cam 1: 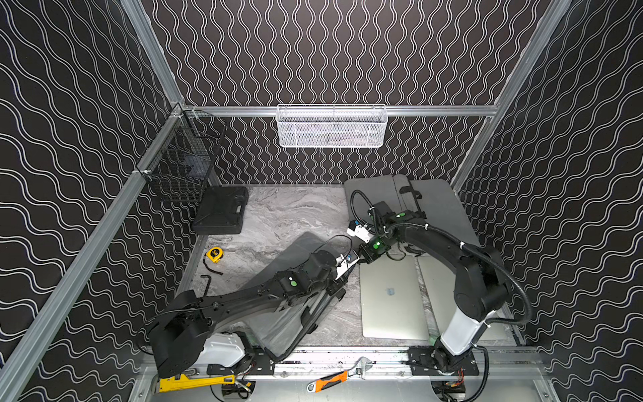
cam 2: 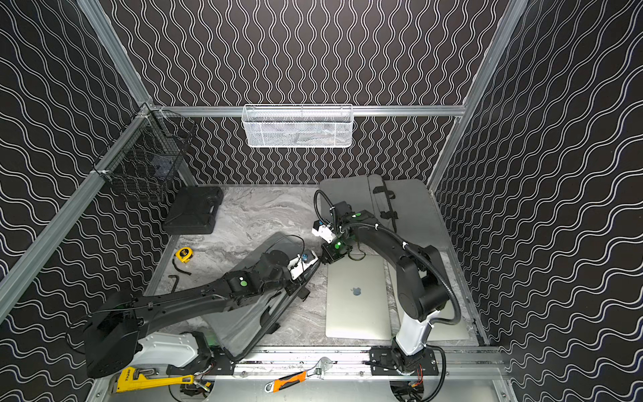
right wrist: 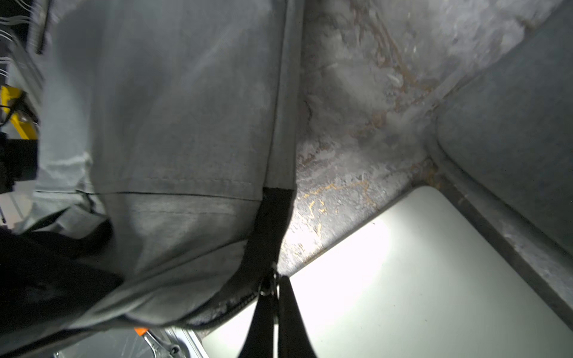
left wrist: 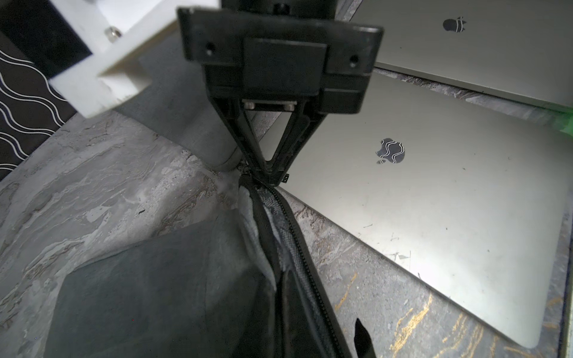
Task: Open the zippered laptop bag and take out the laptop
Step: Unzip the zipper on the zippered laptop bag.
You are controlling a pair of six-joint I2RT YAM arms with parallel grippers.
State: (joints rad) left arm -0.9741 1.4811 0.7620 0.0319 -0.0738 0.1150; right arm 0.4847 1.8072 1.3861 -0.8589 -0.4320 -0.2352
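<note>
Right wrist view: the right end effector (right wrist: 275, 293) is pressed together, pinching the zipper pull (right wrist: 269, 284) of the laptop bag (right wrist: 173, 124).

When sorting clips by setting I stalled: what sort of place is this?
Likely a robot lab work cell: wave-patterned panels on an aluminium frame enclose the marble-look table, and the left arm and right arm are mounted on its front rail.

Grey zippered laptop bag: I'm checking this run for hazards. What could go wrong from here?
The right gripper pinches only the small metal zipper pull, which could slip out under tension. The left gripper, shut on a corner of the grey fabric laptop bag, sits close to it, so the two might collide. The silver closed laptop lies right beside that corner and could get scraped.
</note>
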